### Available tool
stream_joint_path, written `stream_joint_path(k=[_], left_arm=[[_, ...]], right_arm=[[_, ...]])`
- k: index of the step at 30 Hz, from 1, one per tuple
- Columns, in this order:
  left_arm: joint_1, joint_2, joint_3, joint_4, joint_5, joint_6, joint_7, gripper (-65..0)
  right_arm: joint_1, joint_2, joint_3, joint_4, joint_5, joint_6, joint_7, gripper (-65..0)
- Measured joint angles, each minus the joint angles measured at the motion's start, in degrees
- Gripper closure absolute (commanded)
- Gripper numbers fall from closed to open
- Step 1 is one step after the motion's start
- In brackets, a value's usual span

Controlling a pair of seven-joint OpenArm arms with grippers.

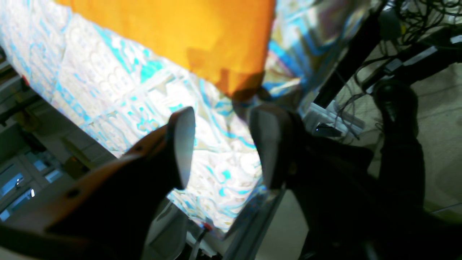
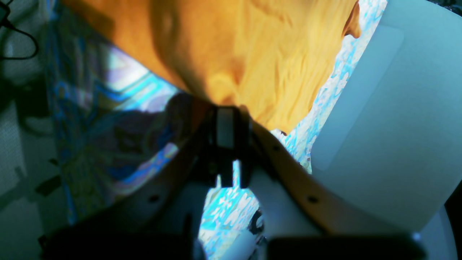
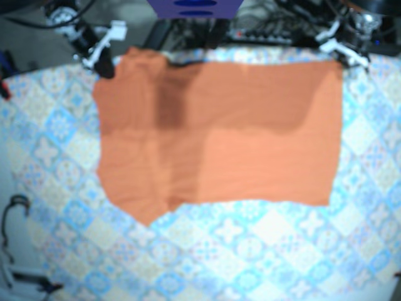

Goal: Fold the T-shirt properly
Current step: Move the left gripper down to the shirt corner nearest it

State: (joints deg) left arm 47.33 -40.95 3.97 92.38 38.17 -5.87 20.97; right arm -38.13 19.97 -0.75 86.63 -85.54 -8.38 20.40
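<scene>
The orange T-shirt (image 3: 219,132) lies spread flat on the blue-and-white patterned tablecloth (image 3: 250,251), with a darker doubled layer across its far part. In the base view my right gripper (image 3: 104,63) sits at the shirt's far left corner. In the right wrist view that gripper (image 2: 225,108) is shut, with the shirt's edge (image 2: 252,54) running into its tips. My left gripper (image 3: 342,58) is at the far right corner. In the left wrist view it (image 1: 223,144) stands open just short of the shirt's corner (image 1: 242,86), with nothing between its fingers (image 1: 184,144).
Cables and dark frame bars (image 1: 361,54) crowd the space past the table's far edge. A large white curved body (image 2: 382,126) fills the right of the right wrist view. A black cable loop (image 3: 12,213) lies at the table's left edge.
</scene>
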Motion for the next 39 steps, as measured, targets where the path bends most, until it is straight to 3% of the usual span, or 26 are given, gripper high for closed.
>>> stream_joint_path(k=[18,26,39], left_arm=[[-5.2,0.2,5.4,-2.4,-0.2,0.3,0.2,-28.9],[0.4,0.2,5.2,-1.9,-0.3,0.0,0.0,-28.9],[1.0,0.1,4.9,1.9,-0.4,0.5,-0.2,-28.9]], right_arm=[[-0.1,0.0,0.0,0.0,0.0,0.0,0.0,0.0],[-0.1,0.0,0.0,0.0,0.0,0.0,0.0,0.0],[-0.1,0.0,0.0,0.0,0.0,0.0,0.0,0.0]])
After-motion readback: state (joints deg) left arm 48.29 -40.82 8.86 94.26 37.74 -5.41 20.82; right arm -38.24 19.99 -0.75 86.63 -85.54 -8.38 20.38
